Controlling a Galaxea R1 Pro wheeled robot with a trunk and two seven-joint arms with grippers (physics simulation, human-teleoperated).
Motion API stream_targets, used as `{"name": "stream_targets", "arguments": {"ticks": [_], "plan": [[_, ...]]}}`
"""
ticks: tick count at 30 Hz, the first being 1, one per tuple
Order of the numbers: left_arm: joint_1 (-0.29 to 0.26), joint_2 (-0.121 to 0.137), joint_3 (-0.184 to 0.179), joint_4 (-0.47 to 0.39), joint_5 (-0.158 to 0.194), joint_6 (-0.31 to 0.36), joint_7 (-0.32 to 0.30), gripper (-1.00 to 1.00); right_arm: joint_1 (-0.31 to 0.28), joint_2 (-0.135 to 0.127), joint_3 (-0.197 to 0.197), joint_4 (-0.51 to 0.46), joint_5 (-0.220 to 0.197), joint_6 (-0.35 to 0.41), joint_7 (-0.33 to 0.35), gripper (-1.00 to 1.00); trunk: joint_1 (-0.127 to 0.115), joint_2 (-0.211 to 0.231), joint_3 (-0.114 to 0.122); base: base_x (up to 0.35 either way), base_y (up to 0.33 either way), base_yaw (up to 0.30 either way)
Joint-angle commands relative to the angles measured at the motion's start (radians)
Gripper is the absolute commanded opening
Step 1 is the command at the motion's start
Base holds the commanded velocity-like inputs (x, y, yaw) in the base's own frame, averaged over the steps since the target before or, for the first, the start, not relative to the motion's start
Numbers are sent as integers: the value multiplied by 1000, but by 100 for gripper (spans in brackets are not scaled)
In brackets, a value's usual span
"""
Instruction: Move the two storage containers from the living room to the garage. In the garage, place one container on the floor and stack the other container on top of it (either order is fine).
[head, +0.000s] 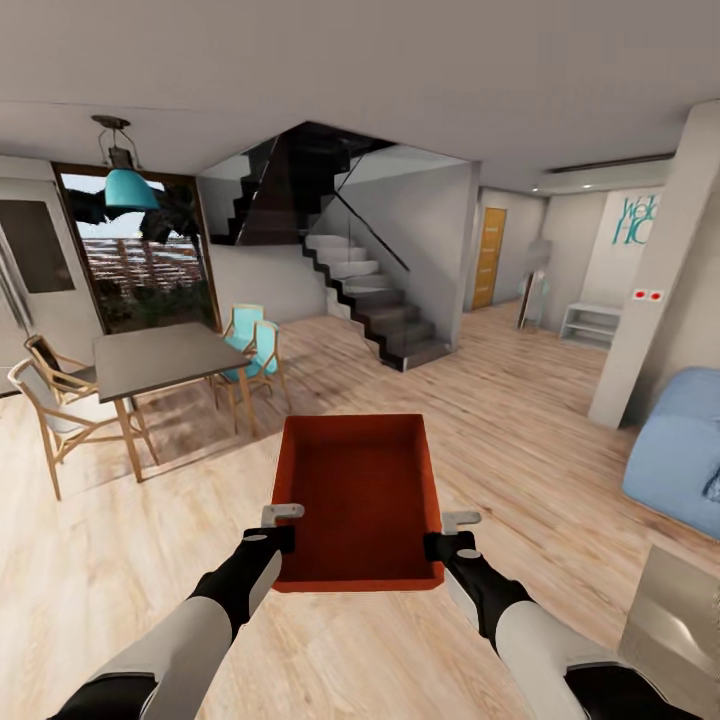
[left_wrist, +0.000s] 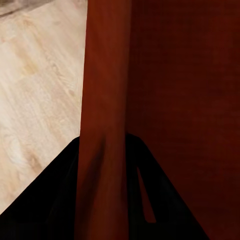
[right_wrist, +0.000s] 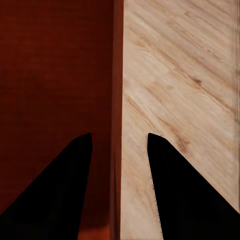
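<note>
The robot stands in the living room (head: 520, 400), on the light wood-plank flooring, with 1 orange-red storage container (head: 360, 500) carried out in front of it, level and open side up, nothing inside. Both arms reach forward to it. The left gripper (head: 275, 530) takes the container's left wall near the near corner, and the right gripper (head: 450, 535) takes the right wall at the matching spot.

Over to the left wrist view: the left gripper (left_wrist: 102, 165) has its 2 dark fingers (left_wrist: 50, 200) set tight on either side of the red container (left_wrist: 185, 75) wall, 1 inside the bin and 1 outside, clamped on it. In the right wrist view the right gripper (right_wrist: 119, 137) straddles the container (right_wrist: 55, 65) wall too, with 1 finger over the red interior and the other finger (right_wrist: 185, 195) over the plank floor (right_wrist: 180, 75); a little gap shows on each side of the wall, so whether it truly pinches cannot be told.

Ahead to the left, a dark dining table (head: 165, 358) stands with wooden chairs (head: 55, 410) around it, 2 turquoise chairs (head: 255, 345) on its right side and a teal pendant lamp (head: 130, 185) above. A dark staircase (head: 370, 300) rises in the middle distance. A blue sofa (head: 680, 460) sits at the right edge, and an orange door (head: 489, 258) shows down the far hallway.
</note>
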Motion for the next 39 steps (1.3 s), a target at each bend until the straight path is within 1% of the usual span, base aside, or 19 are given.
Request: {"name": "stream_targets", "arguments": {"ticks": [1, 17, 39], "plan": [[1, -2, -1, -4, 0, -54, -3, -100, 0, 10, -3, 3, -13, 3, 2, -100, 1, -1, 0, 322, 80, -273], [1, -2, -1, -4, 0, -54, -3, -100, 0, 10, -3, 3, -12, 0, 2, -100, 1, -1, 0, 322, 80, -280], [1, -2, -1, -4, 0, -54, -2, -100, 0, 9, -3, 4, -13, -6, 2, -100, 1, -1, 0, 322, 80, -15]]}}
